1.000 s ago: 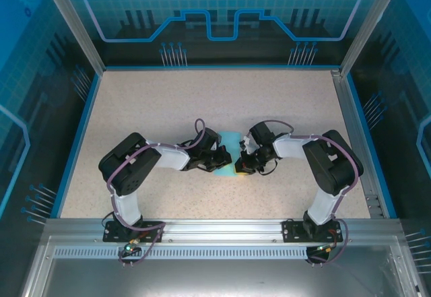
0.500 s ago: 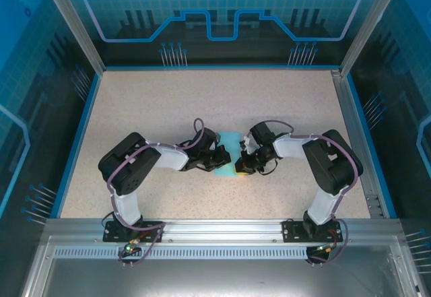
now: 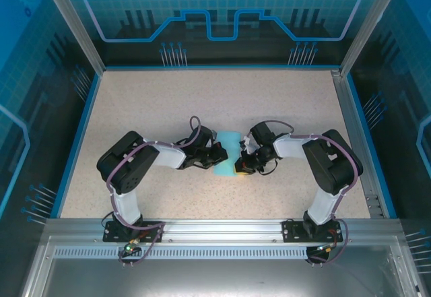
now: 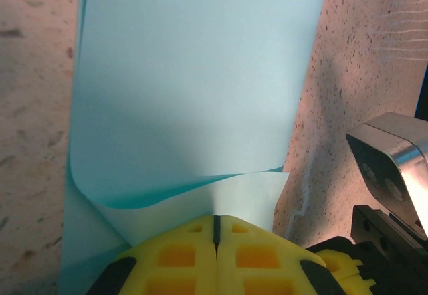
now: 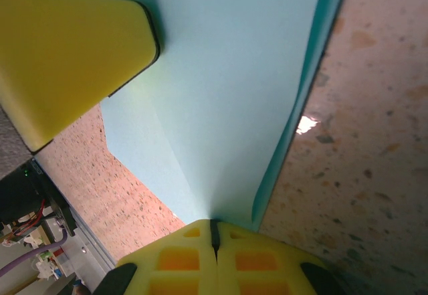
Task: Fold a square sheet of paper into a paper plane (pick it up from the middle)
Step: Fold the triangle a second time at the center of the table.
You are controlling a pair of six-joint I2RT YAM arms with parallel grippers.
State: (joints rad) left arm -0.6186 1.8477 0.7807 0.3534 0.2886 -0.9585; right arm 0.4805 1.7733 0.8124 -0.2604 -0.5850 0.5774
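The square sheet of paper (image 3: 227, 150), light turquoise, lies at the table's middle between both grippers. In the left wrist view the sheet (image 4: 194, 74) is doubled over, its upper layer curling above a lower one. My left gripper (image 4: 215, 220) is shut on top of its folded layer, yellow jaws pressed together. It slides over the sheet's left side in the top view (image 3: 218, 154). My right gripper (image 5: 214, 227) is shut on the sheet's edge, where the paper (image 5: 227, 87) shows a crease and a second layer; it holds the right side in the top view (image 3: 238, 163). The paper plane is out of view.
The speckled beige table (image 3: 148, 108) has a blue rim and transparent walls around it. The left gripper's yellow finger (image 5: 67, 54) hangs over the sheet in the right wrist view. A metal part of the right arm (image 4: 391, 168) stands close beside the left gripper.
The left gripper has shifted slightly over the paper, its cable loop moving along. The right arm has stayed in place.
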